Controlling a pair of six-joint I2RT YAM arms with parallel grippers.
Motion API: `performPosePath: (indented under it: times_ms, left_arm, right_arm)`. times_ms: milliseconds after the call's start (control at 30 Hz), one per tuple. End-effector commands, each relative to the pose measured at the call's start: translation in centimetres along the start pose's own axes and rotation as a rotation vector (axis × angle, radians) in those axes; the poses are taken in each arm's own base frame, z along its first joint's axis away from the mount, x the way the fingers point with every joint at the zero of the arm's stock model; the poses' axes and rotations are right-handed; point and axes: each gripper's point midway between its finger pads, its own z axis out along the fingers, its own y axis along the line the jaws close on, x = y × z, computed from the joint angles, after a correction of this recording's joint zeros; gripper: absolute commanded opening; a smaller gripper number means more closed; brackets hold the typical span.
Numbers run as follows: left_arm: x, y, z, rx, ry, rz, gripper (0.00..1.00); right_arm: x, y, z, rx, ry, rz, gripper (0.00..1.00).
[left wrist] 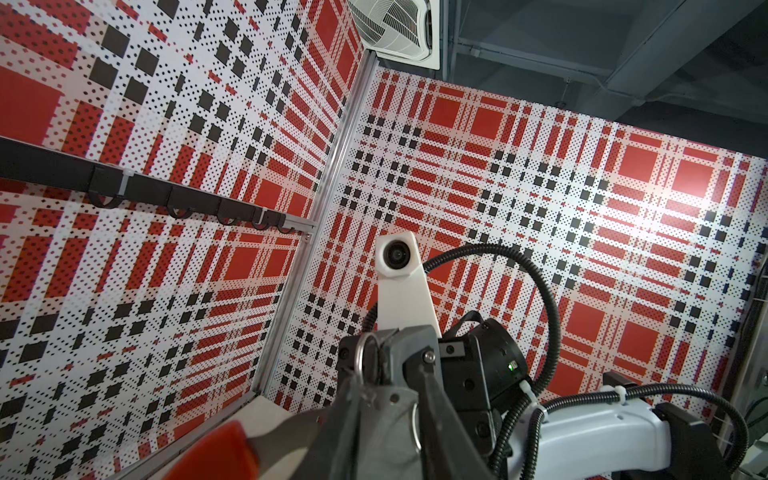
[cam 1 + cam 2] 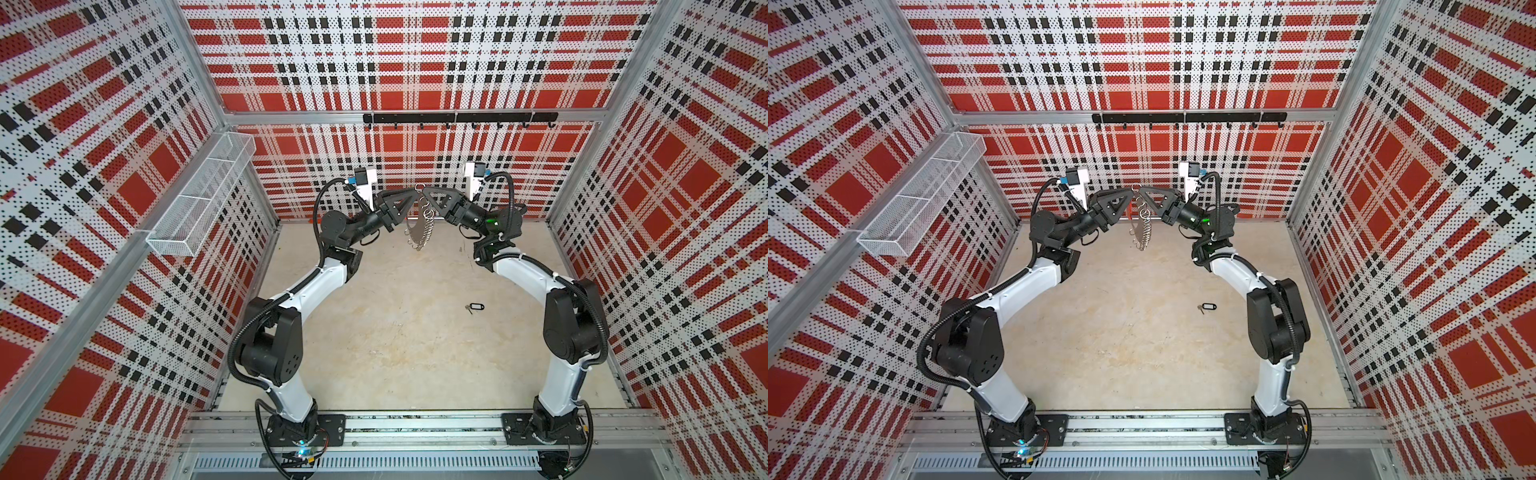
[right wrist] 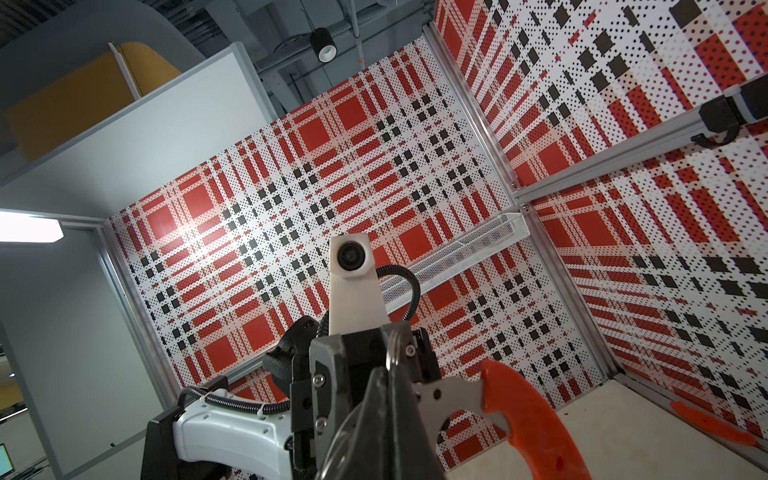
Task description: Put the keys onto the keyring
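The keyring (image 2: pixel 419 232) (image 2: pixel 1139 235) hangs in the air at the back middle, a grey crescent band edged with small silver split rings. Both grippers meet at its top. My left gripper (image 2: pixel 414 191) (image 2: pixel 1132 191) (image 1: pixel 390 386) is part open around the grey band (image 1: pixel 386 419). My right gripper (image 2: pixel 425 190) (image 2: pixel 1141 189) (image 3: pixel 392 370) is shut on a split ring (image 3: pixel 392 353) at the band's upper end. The keyring's red segment (image 3: pixel 528 415) sticks out beside it. The keys (image 2: pixel 475 308) (image 2: pixel 1207 308), a black tag with a tiny silver key, lie on the floor near the right arm.
A black hook rail (image 2: pixel 457 117) runs along the back wall above the grippers. A white wire basket (image 2: pixel 199 195) is mounted on the left wall. An orange strip (image 3: pixel 710 424) lies on the floor by the wall. Plaid walls enclose three sides.
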Motion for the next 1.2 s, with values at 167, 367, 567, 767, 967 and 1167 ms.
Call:
performPosePath:
  times_ms: [167, 367, 567, 767, 967, 1167]
  left_arm:
    - [-1.6, 0.1, -0.6, 0.000, -0.030, 0.033, 0.30]
    - [-1.4, 0.1, -0.4, 0.003, -0.027, 0.026, 0.31]
    - [-1.1, -0.3, 0.3, 0.029, -0.016, 0.021, 0.31]
    - [-0.7, -0.5, 0.6, 0.043, -0.007, 0.013, 0.31]
    - [-0.8, -0.8, 0.9, 0.058, -0.002, 0.017, 0.24]
    - [-0.6, -0.8, 0.8, 0.061, 0.004, 0.013, 0.04]
  right_arm:
    - [-0.6, 1.9, 0.7, -0.058, -0.005, -0.047, 0.00]
    - [-0.5, 2.0, 0.8, -0.063, -0.001, -0.045, 0.00]
    - [-0.5, 1.9, 0.9, -0.062, 0.001, -0.041, 0.00]
    - [-0.3, 1.9, 1.1, -0.065, 0.010, -0.041, 0.00]
    - [-0.1, 1.8, 1.2, -0.069, 0.018, -0.036, 0.00]
    - [0.2, 1.7, 1.2, -0.063, 0.032, -0.034, 0.00]
